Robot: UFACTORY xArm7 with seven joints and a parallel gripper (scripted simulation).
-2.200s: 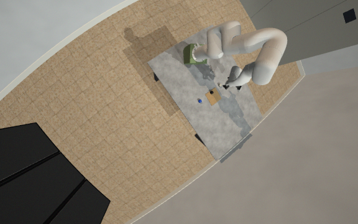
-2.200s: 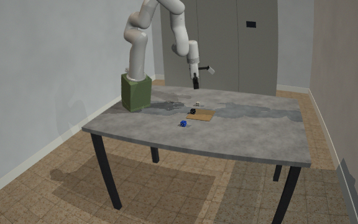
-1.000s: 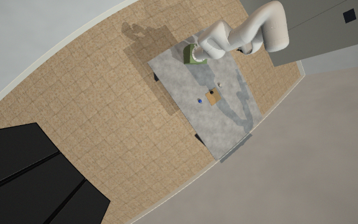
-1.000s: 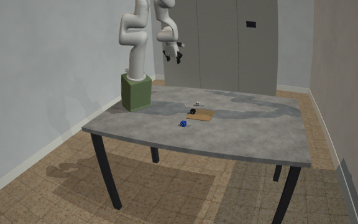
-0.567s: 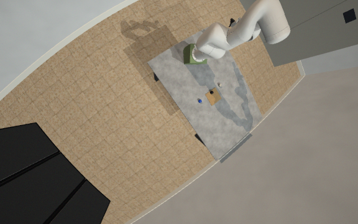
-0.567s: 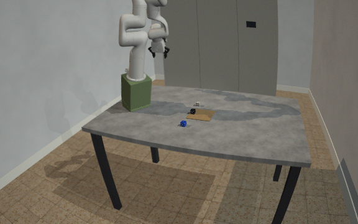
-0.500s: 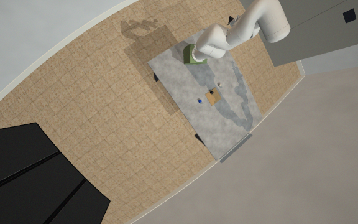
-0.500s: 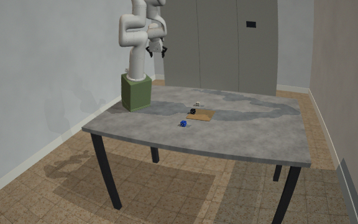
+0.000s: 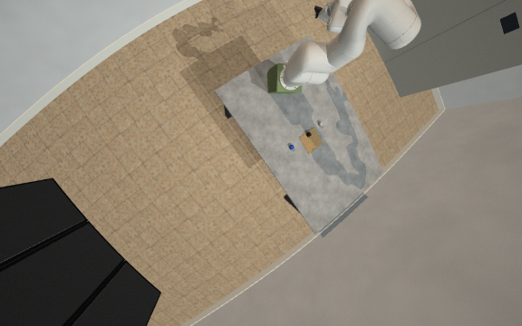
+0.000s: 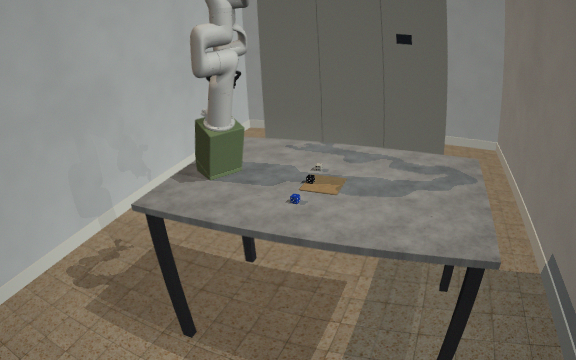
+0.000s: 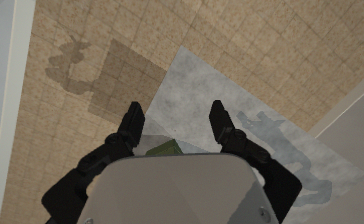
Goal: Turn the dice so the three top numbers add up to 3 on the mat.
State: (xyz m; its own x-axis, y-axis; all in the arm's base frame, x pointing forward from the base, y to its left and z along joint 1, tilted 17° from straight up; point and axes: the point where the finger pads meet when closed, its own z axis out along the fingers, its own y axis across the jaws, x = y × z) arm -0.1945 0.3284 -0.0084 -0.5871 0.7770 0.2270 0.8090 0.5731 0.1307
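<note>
A small tan mat (image 9: 311, 140) (image 10: 323, 184) lies near the middle of the grey table. A black die (image 9: 308, 133) (image 10: 310, 178) sits on the mat's corner nearest the robot base. A white die (image 9: 320, 122) (image 10: 319, 166) lies on the table just beyond the mat. A blue die (image 9: 291, 147) (image 10: 294, 198) lies on the table a short way off the mat, toward the front. My gripper (image 11: 177, 109) is open and empty, high above the table near the arm's base, far from the dice. The dice and mat are out of the wrist view.
The arm stands folded upright on a green pedestal (image 9: 281, 80) (image 10: 219, 147) at the table's back left corner. Grey cabinets (image 10: 350, 70) stand behind the table. A wall runs along the left.
</note>
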